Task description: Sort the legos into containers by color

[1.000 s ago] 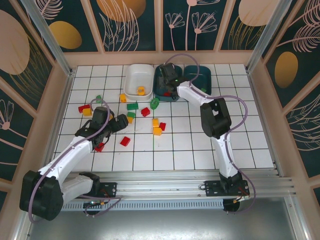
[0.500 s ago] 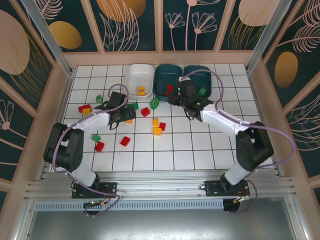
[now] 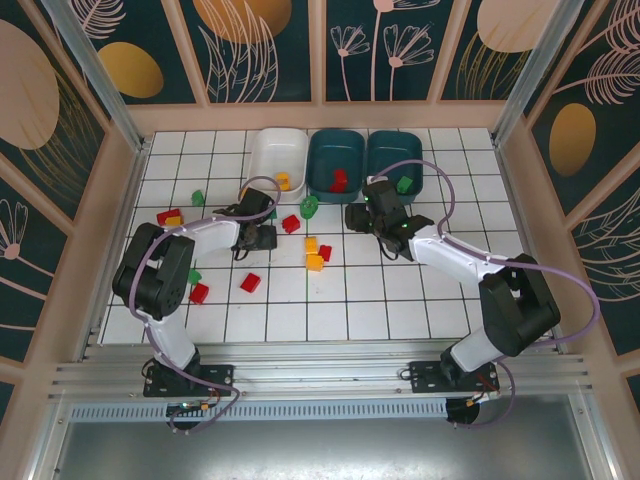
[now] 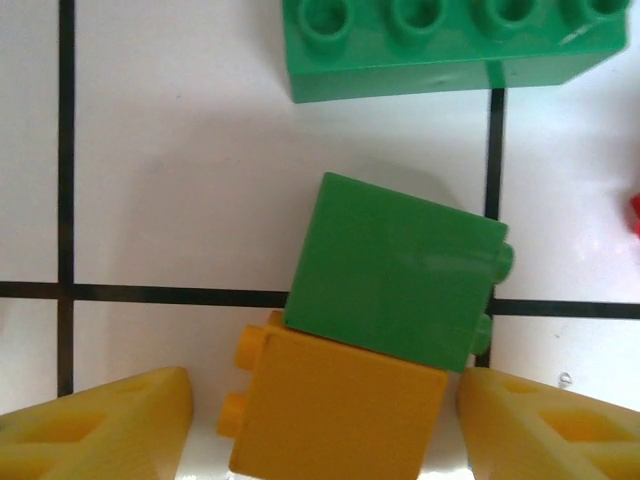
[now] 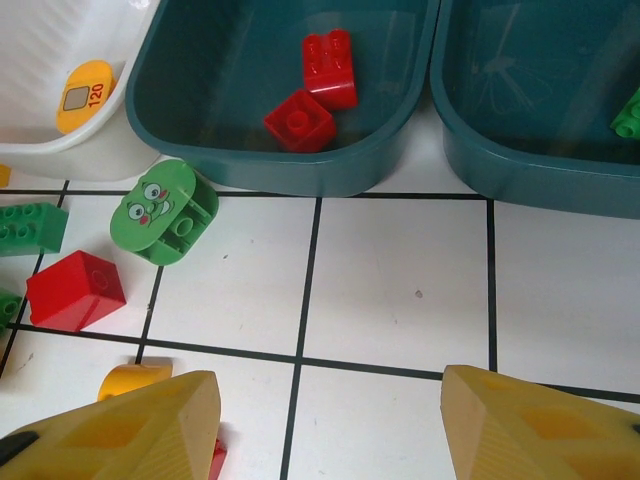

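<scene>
Orange was the colour in hand. In the left wrist view the left end effector [image 4: 322,420] stood spread around an orange brick [image 4: 340,405] on the desk [image 4: 170,200], one finger on each side with only a sliver of white between pad and plastic. A green brick [image 4: 395,280] lay touching the orange one's far edge, and a long green brick [image 4: 440,40] lay just beyond, apart from both. The step looked like the grasp of a pick, not yet made.

The right end effector [image 5: 325,395] hung spread and empty over bare tile just in front of the bins. The white bin [image 5: 60,150] held a yellow piece [image 5: 83,95], the middle bin [image 5: 330,180] two red bricks [image 5: 325,70], and the right bin [image 5: 540,165] a green piece [image 5: 628,115], so each bin's colour seemed settled. Other pieces lay loose on the desk, among them a green face piece [image 5: 165,210] and a red brick [image 5: 75,290] near the middle bin. The sort was judged to be early.

The next move would call for pinching the orange brick squarely, lifting it straight up so the green brick was not dragged along, then carrying it to the white bin. The right arm could take the red brick or the face piece, both near at hand.
</scene>
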`<move>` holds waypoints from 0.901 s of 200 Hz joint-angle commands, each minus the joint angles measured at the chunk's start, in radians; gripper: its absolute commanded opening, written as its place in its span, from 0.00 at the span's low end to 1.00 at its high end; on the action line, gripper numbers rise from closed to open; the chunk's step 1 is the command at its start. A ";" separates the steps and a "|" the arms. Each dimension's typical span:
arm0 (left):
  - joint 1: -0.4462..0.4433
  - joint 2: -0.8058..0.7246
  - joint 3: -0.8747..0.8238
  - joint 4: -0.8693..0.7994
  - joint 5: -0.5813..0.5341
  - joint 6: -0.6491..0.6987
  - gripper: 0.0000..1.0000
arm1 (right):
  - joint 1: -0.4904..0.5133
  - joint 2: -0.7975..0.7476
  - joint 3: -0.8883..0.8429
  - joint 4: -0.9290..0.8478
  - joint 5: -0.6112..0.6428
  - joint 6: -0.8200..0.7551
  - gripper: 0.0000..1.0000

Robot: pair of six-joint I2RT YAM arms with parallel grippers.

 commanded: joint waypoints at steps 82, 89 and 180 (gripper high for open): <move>-0.014 -0.004 0.007 -0.015 0.021 -0.007 0.41 | 0.000 -0.057 -0.023 0.035 0.007 0.011 0.60; -0.019 -0.025 0.005 -0.022 0.018 -0.011 0.40 | 0.000 -0.057 -0.023 0.036 0.007 0.011 0.60; -0.039 -0.016 0.376 -0.129 0.062 -0.005 0.36 | 0.000 -0.066 -0.036 0.045 -0.017 0.021 0.60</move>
